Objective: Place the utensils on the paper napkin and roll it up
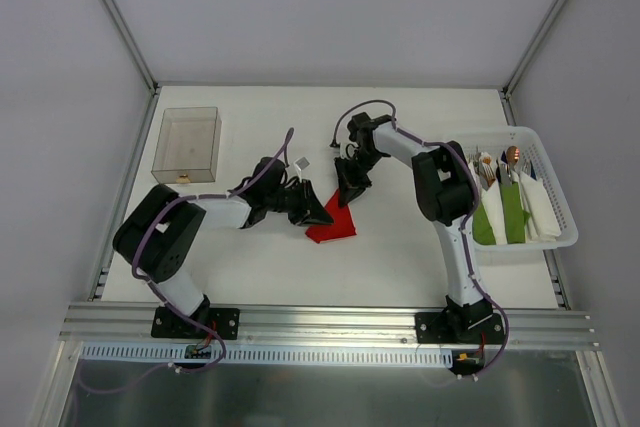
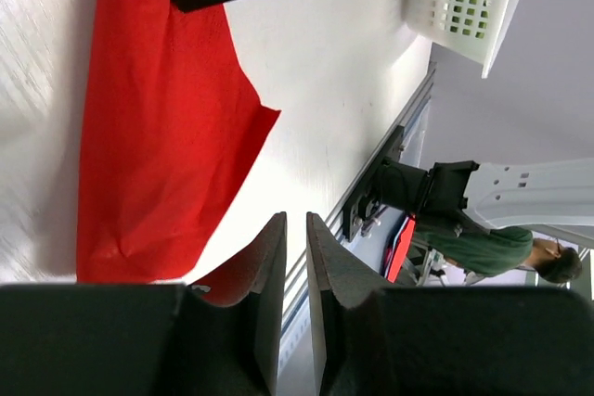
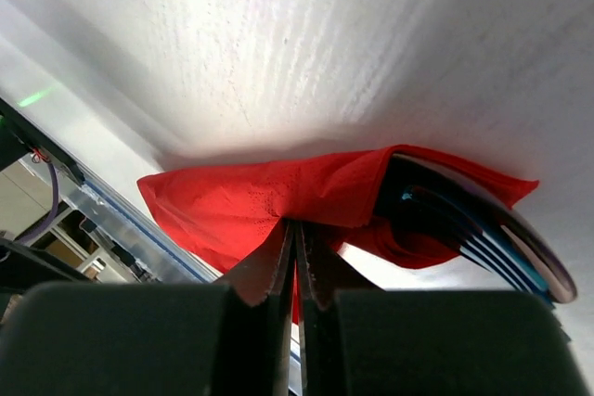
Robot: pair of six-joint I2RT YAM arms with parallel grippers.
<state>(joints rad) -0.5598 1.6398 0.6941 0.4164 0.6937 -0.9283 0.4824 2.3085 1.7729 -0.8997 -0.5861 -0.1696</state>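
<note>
Red paper sat at the heart of the scene: the paper napkin [image 1: 332,225] lay crumpled on the white table [image 1: 400,247], close to its middle, between the two tools. From above we found it at about 5 o'clock from the left gripper [image 1: 320,211] and at 7 o'clock from the right gripper [image 1: 349,195], with both tips over its far edge. In the right wrist view that gripper's fingers [image 3: 264,271] were pressed tight together on a fold of the napkin. The utensils [image 3: 487,238] lay at 3 o'clock from the pinch, tucked inside the fold with blue tines poking out. In the left wrist view the fingers [image 2: 269,289] stood almost together, only a thin slit between them and nothing in it. A red reflection showed on one finger, and the sheet spread away toward 10 o'clock. A white basket [image 1: 525,245] stood at the table's 3 o'clock edge, holding green napkin bundles [image 1: 512,212] and white napkins [image 1: 540,209]. A clear box [image 1: 187,145] stood at 10 o'clock. An aluminium rail [image 1: 320,319] ran along the near edge, pale grey walls [image 1: 300,7] closed in the cell, and beyond the rail we glimpsed a person [image 2: 483,243] in a green shirt.
</note>
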